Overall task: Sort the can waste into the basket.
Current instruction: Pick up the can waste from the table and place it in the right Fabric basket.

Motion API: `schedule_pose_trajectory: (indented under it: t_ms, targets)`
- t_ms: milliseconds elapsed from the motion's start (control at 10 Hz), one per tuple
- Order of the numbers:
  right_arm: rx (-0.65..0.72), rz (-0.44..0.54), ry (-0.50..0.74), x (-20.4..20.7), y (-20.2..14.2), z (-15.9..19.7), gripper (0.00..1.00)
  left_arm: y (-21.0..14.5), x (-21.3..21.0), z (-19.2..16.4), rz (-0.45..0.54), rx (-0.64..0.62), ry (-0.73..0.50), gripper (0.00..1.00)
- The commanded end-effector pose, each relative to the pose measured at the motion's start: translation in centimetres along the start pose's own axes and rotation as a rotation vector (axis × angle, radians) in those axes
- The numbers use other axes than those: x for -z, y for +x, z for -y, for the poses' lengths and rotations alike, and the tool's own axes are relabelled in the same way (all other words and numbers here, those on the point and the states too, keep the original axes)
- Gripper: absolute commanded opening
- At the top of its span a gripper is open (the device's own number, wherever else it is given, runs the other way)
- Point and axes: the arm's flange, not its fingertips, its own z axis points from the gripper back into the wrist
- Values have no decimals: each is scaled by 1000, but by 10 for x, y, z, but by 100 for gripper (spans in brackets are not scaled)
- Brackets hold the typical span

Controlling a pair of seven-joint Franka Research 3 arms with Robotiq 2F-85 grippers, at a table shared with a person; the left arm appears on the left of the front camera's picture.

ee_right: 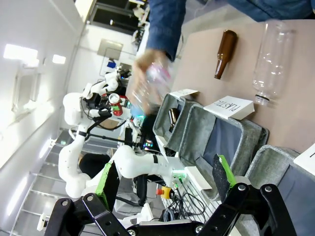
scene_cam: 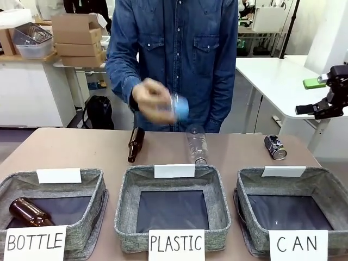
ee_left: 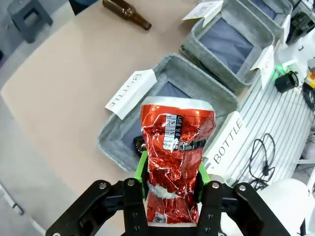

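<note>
My left gripper is shut on a crushed red can, upright between the green pads, high above the basket signed "BOTTLE". A dark can lies on its side on the table at the back right, just behind the basket signed "CAN", which holds nothing. My right gripper hangs open and empty, high off the table's right side, with the CAN basket's rim below it. In the front view it shows as the black gripper at the right edge.
A person at the far side moves a blurred clear bottle with a blue end in one hand. A brown bottle and a clear plastic bottle lie behind the "PLASTIC" basket. Another brown bottle lies in the BOTTLE basket.
</note>
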Motion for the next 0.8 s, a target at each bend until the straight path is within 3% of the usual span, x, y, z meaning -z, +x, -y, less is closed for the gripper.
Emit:
schedule_pose_trajectory:
  t_ms: [0,300,500,700]
  targets:
    - [-26,14,25,2,2,0,100,-2,0,3,6,15,4,40]
    - [-26,14,25,2,2,0,100,104,71,90,36,386,-95,40]
    - [-26,14,25,2,2,0,100,95,61,86,67,422,-136,40]
    - [-26,14,25,2,2,0,100,29,2,65,107,355,-36,40]
